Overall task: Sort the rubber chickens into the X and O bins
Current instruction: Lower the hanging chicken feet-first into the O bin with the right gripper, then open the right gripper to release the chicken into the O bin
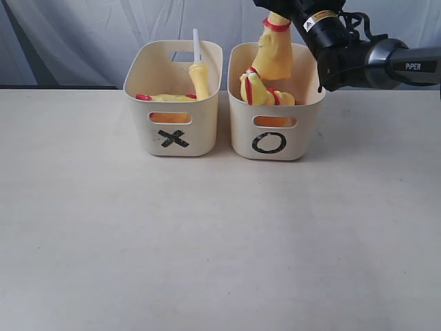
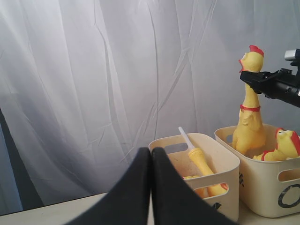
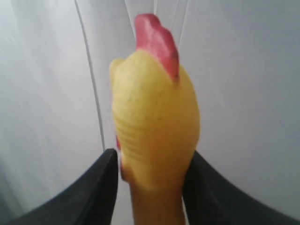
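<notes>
My right gripper (image 1: 288, 9) is shut on the neck of a yellow rubber chicken (image 1: 274, 54), which hangs upright with its lower body inside the O bin (image 1: 241, 138). In the right wrist view the chicken's neck (image 3: 154, 117) fills the gap between the black fingers (image 3: 101, 187). A second chicken (image 1: 258, 89) lies in the O bin. The X bin (image 1: 148, 127) holds a yellow handle with a white tube (image 1: 198, 69) leaning on the far wall and a chicken (image 1: 165, 98) lying flat. My left gripper (image 2: 151, 157) is shut and empty, to the side of the bins and out of the exterior view.
The two bins stand side by side at the back of a pale table (image 1: 207, 241). A white curtain (image 1: 83, 34) hangs right behind them. The right arm (image 1: 372, 62) reaches in from the upper right.
</notes>
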You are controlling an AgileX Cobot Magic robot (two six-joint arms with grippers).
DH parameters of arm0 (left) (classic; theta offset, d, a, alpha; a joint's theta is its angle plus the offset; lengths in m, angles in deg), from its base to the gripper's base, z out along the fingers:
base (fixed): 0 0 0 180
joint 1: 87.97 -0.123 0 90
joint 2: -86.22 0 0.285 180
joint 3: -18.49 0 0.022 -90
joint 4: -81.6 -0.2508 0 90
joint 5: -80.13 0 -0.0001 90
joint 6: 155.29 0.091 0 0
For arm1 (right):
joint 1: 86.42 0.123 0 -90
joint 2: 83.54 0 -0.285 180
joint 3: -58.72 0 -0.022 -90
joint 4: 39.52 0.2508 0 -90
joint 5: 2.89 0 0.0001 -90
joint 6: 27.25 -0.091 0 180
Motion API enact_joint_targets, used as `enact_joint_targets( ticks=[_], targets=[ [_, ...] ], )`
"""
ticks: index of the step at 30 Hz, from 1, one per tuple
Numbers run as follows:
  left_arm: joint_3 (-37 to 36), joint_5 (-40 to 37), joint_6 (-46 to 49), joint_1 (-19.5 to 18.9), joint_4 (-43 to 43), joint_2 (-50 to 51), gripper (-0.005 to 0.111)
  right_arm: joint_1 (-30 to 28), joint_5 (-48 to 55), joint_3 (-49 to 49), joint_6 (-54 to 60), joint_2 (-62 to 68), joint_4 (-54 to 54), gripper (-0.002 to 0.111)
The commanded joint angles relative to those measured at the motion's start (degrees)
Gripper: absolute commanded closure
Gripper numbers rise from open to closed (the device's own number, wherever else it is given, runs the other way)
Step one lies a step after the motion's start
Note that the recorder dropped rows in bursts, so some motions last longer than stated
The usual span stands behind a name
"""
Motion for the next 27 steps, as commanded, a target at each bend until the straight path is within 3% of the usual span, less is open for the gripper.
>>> enact_joint_targets(
  ticks=[1,17,23,27],
  targets=[
    [-0.15,-0.43,-0.16,-0.05,0.43,-0.42,0.107,-0.16,-1.04,0.46,0.28,-0.48,-0.18,0.066],
    [-0.15,0.0,-0.16,-0.05,0.32,-0.42,0.107,-0.16,9.93,0.46,0.28,-3.91,-2.26,0.066],
    [-0.15,0.0,-0.16,-0.05,0.14,-0.42,0.107,-0.16,13.51,0.46,0.28,-4.18,-6.29,0.042],
    [-0.15,0.0,-0.05,-0.05,0.17,-0.42,0.107,-0.16,16.68,0.46,0.28,-4.42,-6.32,0.041]
  ],
)
